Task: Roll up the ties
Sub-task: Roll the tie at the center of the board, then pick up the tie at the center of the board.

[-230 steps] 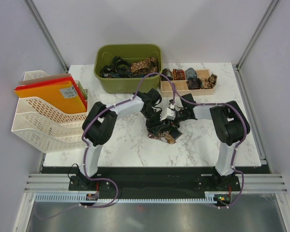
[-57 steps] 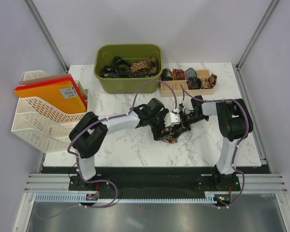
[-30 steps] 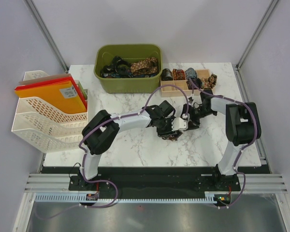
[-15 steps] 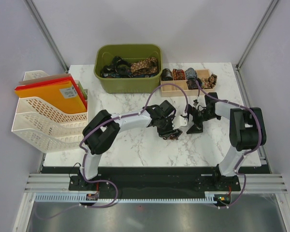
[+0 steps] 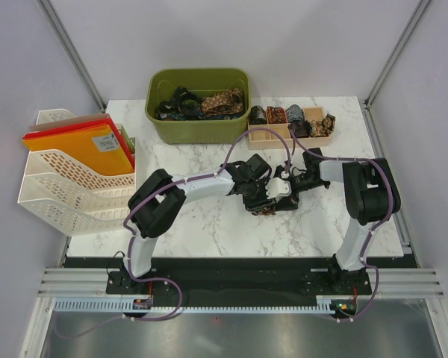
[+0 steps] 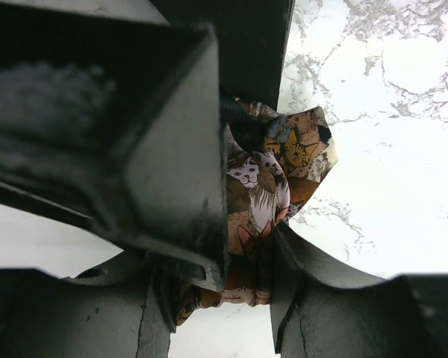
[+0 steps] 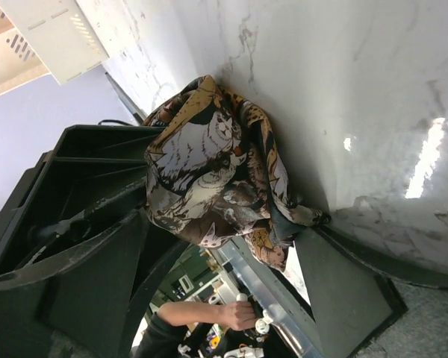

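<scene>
Here, a bundled tie (image 5: 265,209) on white marble table (image 5: 209,231), grey walls (image 5: 209,37).

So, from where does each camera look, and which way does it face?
Top external: above and behind the bases, facing down at the table; left arm and right arm show whole, meeting at the tie.
Left wrist: on that arm, facing along the left pincer, which grips the tie.
Right wrist: likewise, facing the tie inside the open right pincer.
Shared: all three show the tie.
</scene>
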### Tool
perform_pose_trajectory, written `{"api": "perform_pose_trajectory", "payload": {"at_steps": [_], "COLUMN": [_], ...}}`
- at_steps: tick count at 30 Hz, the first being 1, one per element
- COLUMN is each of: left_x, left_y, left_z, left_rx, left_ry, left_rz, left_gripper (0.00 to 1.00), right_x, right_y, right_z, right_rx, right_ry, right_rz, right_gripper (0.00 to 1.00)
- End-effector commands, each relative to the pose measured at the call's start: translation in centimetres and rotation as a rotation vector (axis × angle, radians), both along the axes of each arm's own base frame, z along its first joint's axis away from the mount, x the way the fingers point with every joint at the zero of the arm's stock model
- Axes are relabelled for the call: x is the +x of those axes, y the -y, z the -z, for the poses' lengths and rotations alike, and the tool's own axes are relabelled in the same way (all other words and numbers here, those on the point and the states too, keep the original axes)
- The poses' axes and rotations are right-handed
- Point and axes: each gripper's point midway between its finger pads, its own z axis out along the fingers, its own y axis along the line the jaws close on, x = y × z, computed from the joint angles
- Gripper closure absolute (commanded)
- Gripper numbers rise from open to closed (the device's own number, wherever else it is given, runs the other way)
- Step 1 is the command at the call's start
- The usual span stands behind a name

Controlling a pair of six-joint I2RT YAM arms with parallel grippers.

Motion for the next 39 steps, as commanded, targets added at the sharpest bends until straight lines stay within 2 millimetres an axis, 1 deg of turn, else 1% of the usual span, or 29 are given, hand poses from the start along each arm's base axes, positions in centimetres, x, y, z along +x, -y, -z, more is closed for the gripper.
{"api": "perform_pose_trajectory", "payload": {"at_steps": [1, 2, 4, 7, 10, 12, 13, 14, 15, 19, 24, 25, 27, 28, 30, 31, 33, 34, 36, 37, 38, 39], "left_x": [-2.2, -2.3, -2.4, -2.5, -2.7, -2.5, -2.5, -2.5, -2.3, -2.5, -2.3, -2.3, -2.3, -2.4, -2.4, -2.5, -2.5, -2.4, -2.4, -2.4, -2.4, -2.3], "left_y": [-2.7, -2.6, -2.5, -2.4, -2.4, -2.4, -2.4, -2.4, -2.3, -2.2, -1.9, -1.9, -1.8, -1.7, -1.7, -1.6, -1.6, -1.6, -1.7, -1.7, -1.7, -1.6], "left_z": [5.1, 5.1, 5.1, 5.0, 5.2, 5.3, 5.2, 5.3, 5.2, 5.3, 5.3, 5.3, 5.4, 5.4, 5.4, 5.5, 5.4, 5.4, 5.3, 5.3, 5.3, 5.1], "left_rx": [0.148, 0.144, 0.141, 0.133, 0.134, 0.135, 0.130, 0.127, 0.123, 0.119, 0.111, 0.111, 0.109, 0.105, 0.104, 0.106, 0.103, 0.104, 0.100, 0.100, 0.098, 0.093], "left_ry": [-0.104, -0.110, -0.113, -0.120, -0.126, -0.129, -0.140, -0.156, -0.160, -0.183, -0.199, -0.201, -0.214, -0.225, -0.231, -0.232, -0.234, -0.234, -0.232, -0.233, -0.232, -0.229], "left_rz": [-0.002, 0.004, 0.007, 0.014, 0.016, 0.004, -0.002, -0.021, -0.031, -0.055, -0.094, -0.100, -0.117, -0.123, -0.130, -0.132, -0.137, -0.139, -0.141, -0.142, -0.140, -0.143], "left_gripper": [0.87, 0.88, 0.88, 0.88, 0.88, 0.89, 0.89, 0.89, 0.89, 0.89, 0.90, 0.90, 0.90, 0.90, 0.90, 0.90, 0.90, 0.90, 0.90, 0.89, 0.88, 0.87], "right_x": [1.4, 1.7, 2.3, 3.1, 3.7, 3.7, 4.2, 4.1, 4.5, 5.2, 5.0, 5.4, 5.2, 5.5, 5.7, 6.0, 6.2, 6.4, 6.4, 6.5, 6.6, 6.6], "right_y": [1.1, 1.1, 1.0, 1.0, 0.4, 0.2, 0.1, 0.1, 0.0, 0.2, 0.7, 0.5, 0.8, 0.7, 0.4, 0.2, 0.2, 0.1, 0.1, -0.1, -0.1, 0.1], "right_z": [5.2, 5.2, 5.1, 5.1, 4.9, 4.8, 4.7, 4.5, 4.3, 4.4, 5.4, 5.4, 5.9, 5.9, 5.8, 5.6, 5.4, 5.2, 5.0, 4.7, 4.5, 4.4], "right_rx": [-0.199, -0.210, -0.226, -0.255, -0.253, -0.251, -0.248, -0.250, -0.252, -0.281, -0.328, -0.321, -0.346, -0.339, -0.333, -0.325, -0.325, -0.320, -0.321, -0.315, -0.313, -0.320], "right_ry": [0.140, 0.154, 0.184, 0.218, 0.258, 0.253, 0.275, 0.282, 0.291, 0.302, 0.254, 0.258, 0.242, 0.253, 0.255, 0.268, 0.278, 0.291, 0.302, 0.310, 0.321, 0.330], "right_rz": [0.002, 0.003, 0.011, 0.021, 0.028, 0.044, 0.058, 0.068, 0.089, 0.155, 0.220, 0.243, 0.263, 0.269, 0.270, 0.266, 0.257, 0.252, 0.239, 0.231, 0.226, 0.221], "right_gripper": [0.12, 0.15, 0.16, 0.16, 0.15, 0.20, 0.26, 0.28, 0.30, 0.32, 0.36, 0.35, 0.41, 0.44, 0.48, 0.56, 0.64, 0.74, 0.84, 0.93, 0.99, 1.00]}}
